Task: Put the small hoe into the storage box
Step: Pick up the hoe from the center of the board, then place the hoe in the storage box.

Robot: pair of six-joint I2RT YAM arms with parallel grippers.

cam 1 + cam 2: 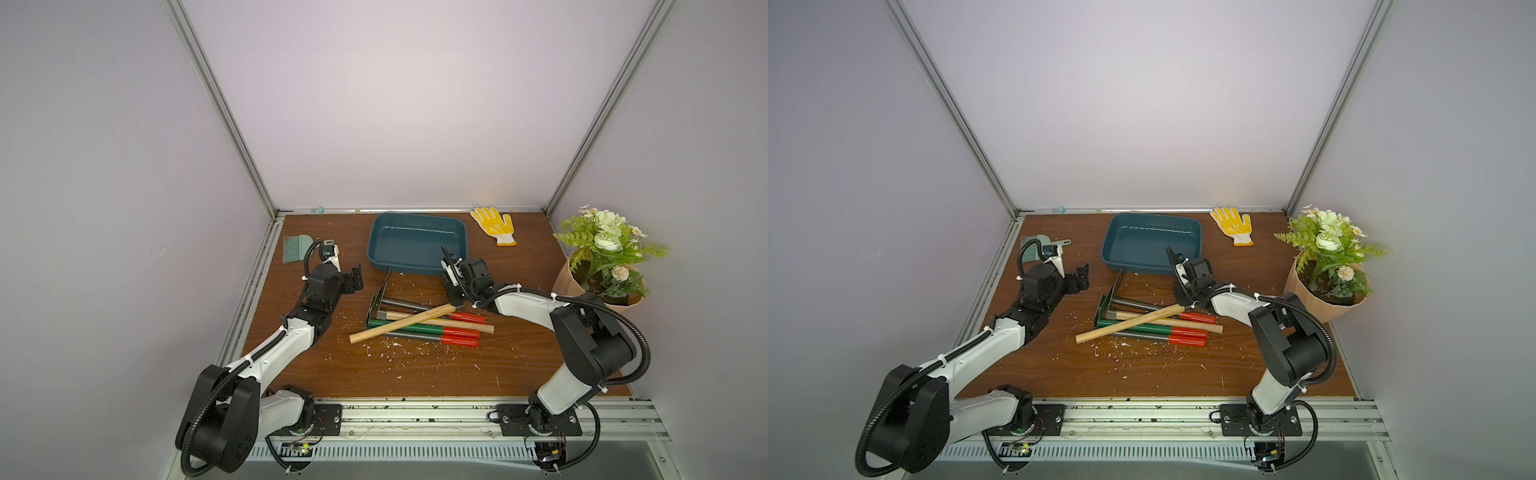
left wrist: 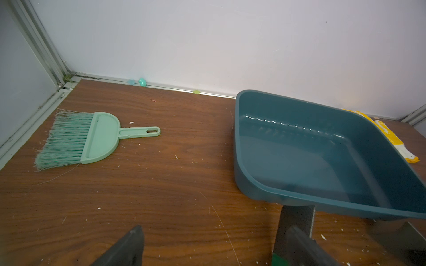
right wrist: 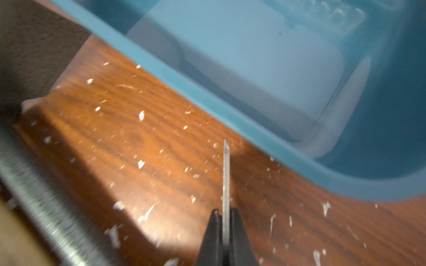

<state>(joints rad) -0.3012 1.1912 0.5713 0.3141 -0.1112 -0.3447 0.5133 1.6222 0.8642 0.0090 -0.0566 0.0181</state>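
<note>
Your right tool (image 3: 226, 210) clenches the hoe (image 1: 399, 324) by its thin metal blade (image 3: 226, 172), just outside the smooth teal plastic box's (image 1: 411, 245) 5 o'clock corner. Its round wooden handle slants over the pile (image 1: 461, 332). Your left tool (image 2: 215, 228) stands released.

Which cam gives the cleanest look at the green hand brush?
Left wrist: the brush lies whole and unobstructed, with bristles, head and slotted handle all sharp. In both top views it is small and far off, and the left arm's cable crosses its handle. The right wrist view doesn't show it.
</note>
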